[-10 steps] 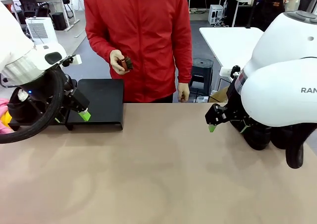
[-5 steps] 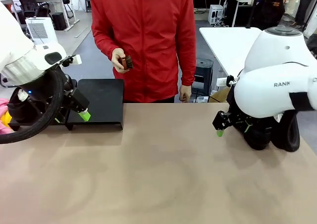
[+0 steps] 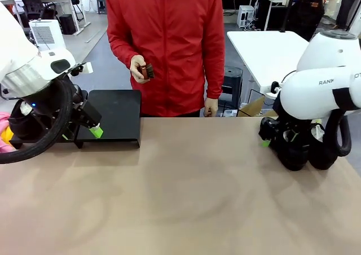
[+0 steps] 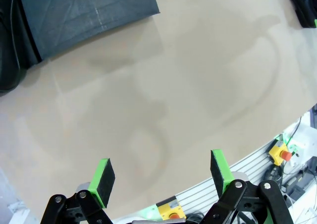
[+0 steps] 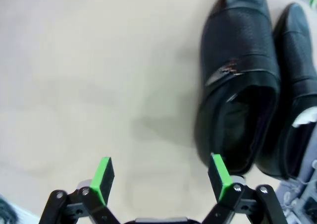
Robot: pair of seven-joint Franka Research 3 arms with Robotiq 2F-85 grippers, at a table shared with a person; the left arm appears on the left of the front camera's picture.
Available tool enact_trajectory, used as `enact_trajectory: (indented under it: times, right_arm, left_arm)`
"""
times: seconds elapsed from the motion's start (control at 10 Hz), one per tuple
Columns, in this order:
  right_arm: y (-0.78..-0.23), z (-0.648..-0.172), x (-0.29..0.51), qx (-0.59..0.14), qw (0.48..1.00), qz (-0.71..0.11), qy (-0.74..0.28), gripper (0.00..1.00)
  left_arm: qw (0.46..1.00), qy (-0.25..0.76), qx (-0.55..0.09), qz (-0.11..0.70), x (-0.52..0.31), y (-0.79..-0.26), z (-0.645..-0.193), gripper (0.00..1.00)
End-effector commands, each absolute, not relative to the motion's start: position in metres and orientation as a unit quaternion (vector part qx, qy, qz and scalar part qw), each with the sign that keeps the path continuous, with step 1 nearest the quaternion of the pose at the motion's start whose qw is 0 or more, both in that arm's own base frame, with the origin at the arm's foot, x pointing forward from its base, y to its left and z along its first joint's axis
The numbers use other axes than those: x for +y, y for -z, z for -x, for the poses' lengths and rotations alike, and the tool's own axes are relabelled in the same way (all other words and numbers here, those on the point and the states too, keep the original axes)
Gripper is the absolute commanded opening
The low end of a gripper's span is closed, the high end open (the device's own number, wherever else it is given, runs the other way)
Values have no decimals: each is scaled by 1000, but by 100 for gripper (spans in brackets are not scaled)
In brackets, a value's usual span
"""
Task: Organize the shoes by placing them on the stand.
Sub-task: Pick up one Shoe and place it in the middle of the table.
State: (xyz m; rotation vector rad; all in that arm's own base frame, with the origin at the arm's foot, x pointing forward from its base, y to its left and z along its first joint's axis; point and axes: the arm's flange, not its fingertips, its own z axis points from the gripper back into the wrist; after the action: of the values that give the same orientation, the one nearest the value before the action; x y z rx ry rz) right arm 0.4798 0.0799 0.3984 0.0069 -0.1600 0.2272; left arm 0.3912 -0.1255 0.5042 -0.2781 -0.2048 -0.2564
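Note:
Two glossy black shoes lie side by side on the beige table, openings toward my right gripper. That gripper is open, with one green pad close to the nearer shoe's heel. From the front the shoes show as dark shapes under the right gripper at the table's right side. The matte-black stand sits at the far left with black footwear on its left part. My left gripper hangs open just in front of it. In the left wrist view the left gripper is over bare table and the stand is at top left.
A person in a red jacket stands across the table holding a small brown brush at chest height. A white table and a stool stand behind. A yellow and pink thing is at the left edge. Red stop buttons line the table's rim.
My right arm has swung to the right and drawn its gripper back over the shoes. The person has shifted slightly right. The left arm has not moved.

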Motion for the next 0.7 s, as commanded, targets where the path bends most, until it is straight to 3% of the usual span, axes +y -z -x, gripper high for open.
enact_trajectory:
  times: [0.0,0.1,0.2,0.6]
  right_arm:
    - [-411,-493,47,-92,992,22,-87,100]
    - [-420,-496,36,-88,995,38,-4,100]
    - [-403,-485,60,-85,991,3,-99,100]
    - [-413,-502,33,-90,993,36,-65,100]
  left_arm:
    - [975,131,-101,147,-124,-504,-389,100]
    - [975,131,-101,147,-124,-504,-389,100]
    - [975,131,-101,147,-124,-504,-389,100]
    - [975,131,-101,147,-124,-504,-389,100]
